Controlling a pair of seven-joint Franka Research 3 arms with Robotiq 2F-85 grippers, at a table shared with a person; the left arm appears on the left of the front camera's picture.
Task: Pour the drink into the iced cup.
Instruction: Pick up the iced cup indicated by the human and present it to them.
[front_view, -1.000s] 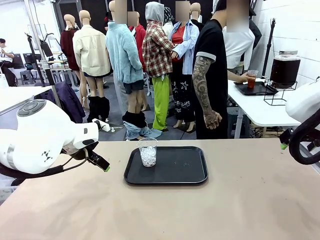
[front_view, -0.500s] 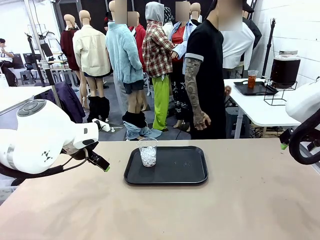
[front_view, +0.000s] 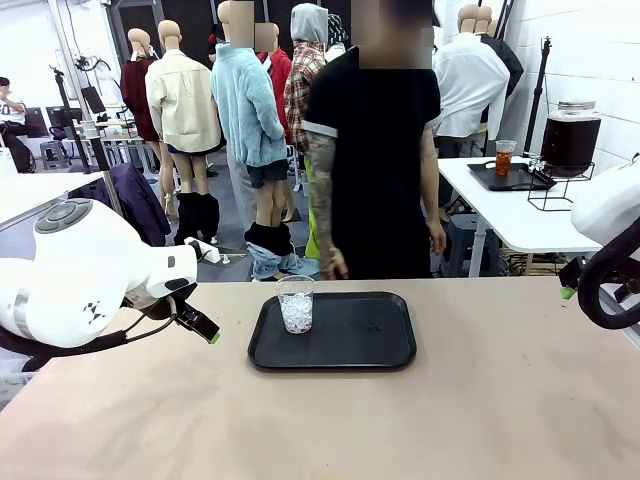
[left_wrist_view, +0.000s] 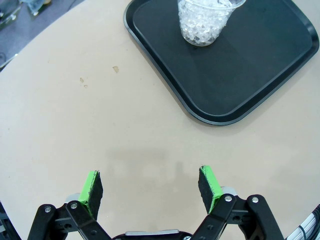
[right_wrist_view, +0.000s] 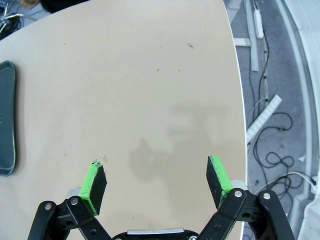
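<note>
The iced cup (front_view: 295, 305), clear plastic and part-filled with white ice, stands on the left part of a black tray (front_view: 350, 345) in mid-table. In the left wrist view the iced cup (left_wrist_view: 207, 22) and tray (left_wrist_view: 235, 75) lie ahead of my left gripper (left_wrist_view: 152, 187), which hangs open over bare table, well short of them. My right gripper (right_wrist_view: 157, 185) is open over bare table near the right edge. The drink (front_view: 503, 160), amber-red in a clear cup, stands on the white table behind the person.
A person in a black T-shirt (front_view: 375, 150) stands at the far edge, just behind the tray, hands down and holding nothing. A dark dispenser jar (front_view: 570, 138) sits on the rear white table (front_view: 500, 215). In the right wrist view, the tray's edge (right_wrist_view: 6, 120) shows and cables (right_wrist_view: 270, 125) lie on the floor.
The person let go of the drink cup on the rear table, turned and stepped over to the far edge of my table. Neither arm moved.
</note>
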